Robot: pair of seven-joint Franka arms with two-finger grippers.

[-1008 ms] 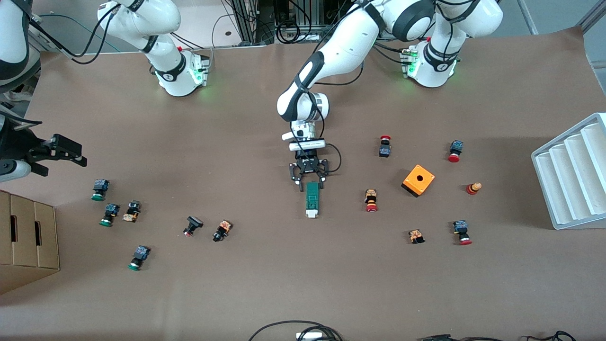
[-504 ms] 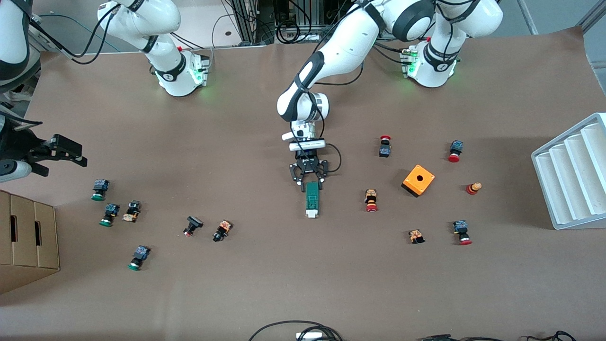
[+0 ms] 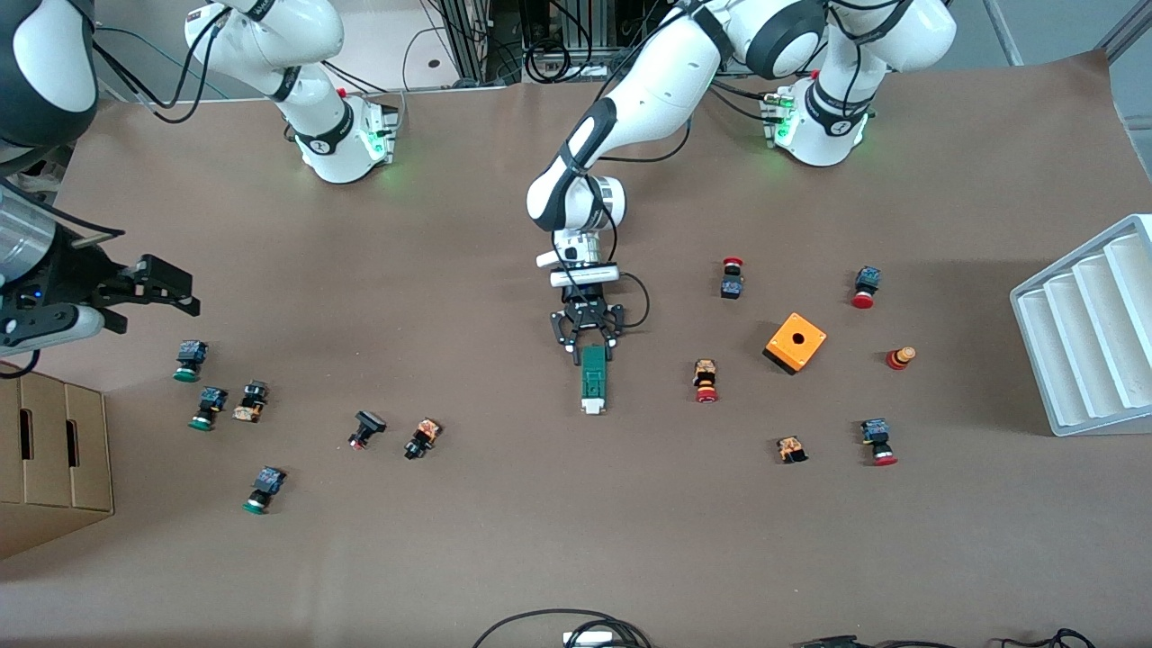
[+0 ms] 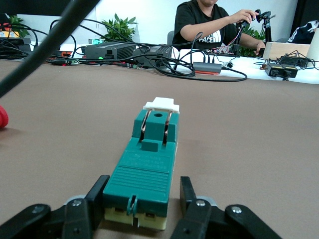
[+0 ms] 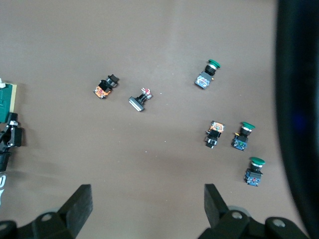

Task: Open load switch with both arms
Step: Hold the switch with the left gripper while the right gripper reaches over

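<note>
Change since before: right gripper (image 3: 184,292) has come a little toward the middle of the desk (image 3: 504,522); left gripper (image 3: 589,346) has drawn its fingers inward at the load switch (image 3: 592,380); the switch lies at the same place.

Front view, load switch: flat on the desk near its middle; the white tab points toward the front camera; the other end is between the left fingers.
Front view, left arm: reaches from its base down to the switch; the gripper is low at the desk.
Front view, right arm: the gripper hangs above the desk at the right arm's end, over the bare surface near a green-capped push button (image 3: 188,359).
Front view, other things: orange box (image 3: 795,342) toward the left arm's end.

Left wrist view: the green switch (image 4: 147,167) lies between the two fingers (image 4: 192,206); they stand just beside its sides; full contact I cannot tell.

Right wrist view: the two fingers (image 5: 79,205) stand wide apart, released, with nothing between them; below them lie several small push buttons (image 5: 214,134) on the brown desk.
</note>
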